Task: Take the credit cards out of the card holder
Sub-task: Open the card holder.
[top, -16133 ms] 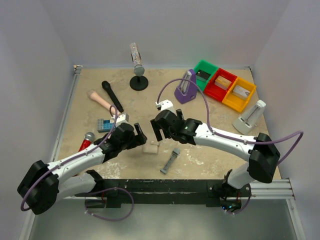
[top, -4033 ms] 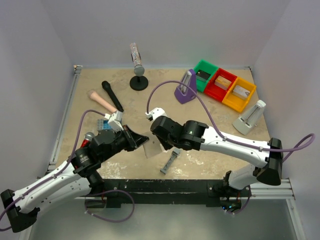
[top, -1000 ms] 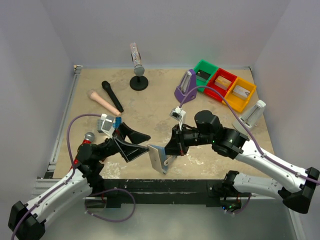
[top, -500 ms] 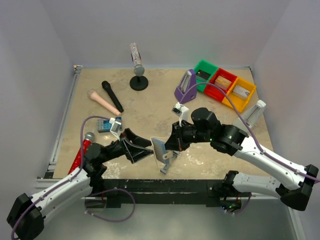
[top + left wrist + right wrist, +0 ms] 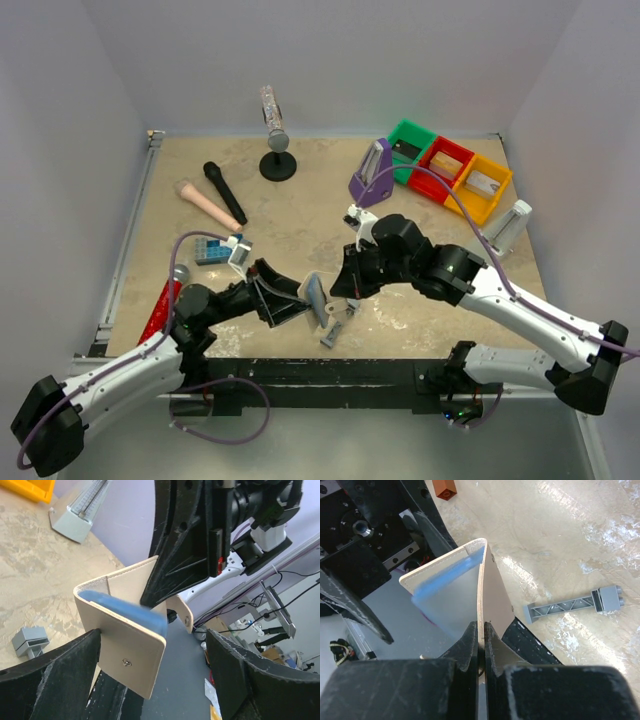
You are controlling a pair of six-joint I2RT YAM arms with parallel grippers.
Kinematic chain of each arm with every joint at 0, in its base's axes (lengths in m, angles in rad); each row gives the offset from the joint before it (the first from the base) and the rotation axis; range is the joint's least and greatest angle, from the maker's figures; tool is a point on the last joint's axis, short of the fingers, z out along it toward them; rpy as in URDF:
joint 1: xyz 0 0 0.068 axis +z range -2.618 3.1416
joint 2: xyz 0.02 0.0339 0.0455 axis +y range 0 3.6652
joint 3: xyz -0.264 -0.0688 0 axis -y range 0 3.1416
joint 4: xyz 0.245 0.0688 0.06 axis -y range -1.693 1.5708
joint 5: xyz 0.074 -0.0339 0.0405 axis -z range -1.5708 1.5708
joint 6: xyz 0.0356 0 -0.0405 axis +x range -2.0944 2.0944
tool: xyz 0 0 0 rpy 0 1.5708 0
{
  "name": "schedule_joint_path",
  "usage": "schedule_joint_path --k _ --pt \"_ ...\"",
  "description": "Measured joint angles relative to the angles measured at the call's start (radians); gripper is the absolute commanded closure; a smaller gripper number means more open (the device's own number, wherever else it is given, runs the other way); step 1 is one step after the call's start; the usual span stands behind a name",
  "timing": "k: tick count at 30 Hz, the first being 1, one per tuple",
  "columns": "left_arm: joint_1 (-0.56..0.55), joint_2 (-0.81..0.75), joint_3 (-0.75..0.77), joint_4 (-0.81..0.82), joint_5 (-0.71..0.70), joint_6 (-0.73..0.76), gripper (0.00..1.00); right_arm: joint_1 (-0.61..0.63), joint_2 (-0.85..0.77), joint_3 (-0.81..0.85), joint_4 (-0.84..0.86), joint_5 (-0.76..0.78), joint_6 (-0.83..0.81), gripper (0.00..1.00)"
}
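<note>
My right gripper (image 5: 338, 287) holds the card holder (image 5: 315, 297) up off the table near the front edge. In the right wrist view its fingertips (image 5: 472, 636) are shut on one tan flap of the card holder (image 5: 451, 582), which hangs half open with its pale blue inside showing. My left gripper (image 5: 285, 296) is wide open, level with the holder. In the left wrist view, the tan outer flap (image 5: 131, 652) sits between the fingers (image 5: 60, 677), close to the left one. The gripper's midpoint (image 5: 152, 645) falls at the flap's edge. No credit cards can be made out; the inside is blurred.
A grey bar (image 5: 336, 325) lies under the holder. A blue brick (image 5: 211, 250), red microphone (image 5: 160, 312), black microphone (image 5: 224, 192) and pink handle (image 5: 204, 203) are on the left. A stand (image 5: 278, 164), purple holder (image 5: 371, 176), coloured bins (image 5: 441, 168) and a grey wedge (image 5: 503, 234) stand behind.
The right gripper has lifted the card holder up off the table. The left gripper has moved in toward it, so its open fingers now flank the free flap.
</note>
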Motion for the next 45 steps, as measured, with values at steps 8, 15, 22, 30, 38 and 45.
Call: schedule_joint_path --k 8,15,22,30,38,45 --pt "-0.017 0.021 0.006 -0.050 -0.028 0.028 0.28 0.000 0.001 0.002 0.001 -0.009 0.005 1.00" --pt "-0.018 -0.007 0.015 -0.100 -0.040 0.053 0.40 -0.001 -0.020 -0.020 0.040 -0.048 0.032 1.00" --pt "-0.022 -0.105 0.019 -0.185 -0.051 0.084 0.50 -0.041 -0.059 -0.081 0.113 -0.116 0.076 1.00" --pt "-0.023 -0.161 0.019 -0.237 -0.065 0.104 0.61 -0.060 -0.067 -0.098 0.157 -0.156 0.101 1.00" --pt "-0.023 -0.185 0.019 -0.259 -0.068 0.109 0.46 -0.064 -0.073 -0.115 0.177 -0.167 0.112 1.00" --pt "-0.023 -0.208 0.019 -0.270 -0.069 0.109 0.55 -0.071 -0.073 -0.127 0.198 -0.179 0.123 1.00"
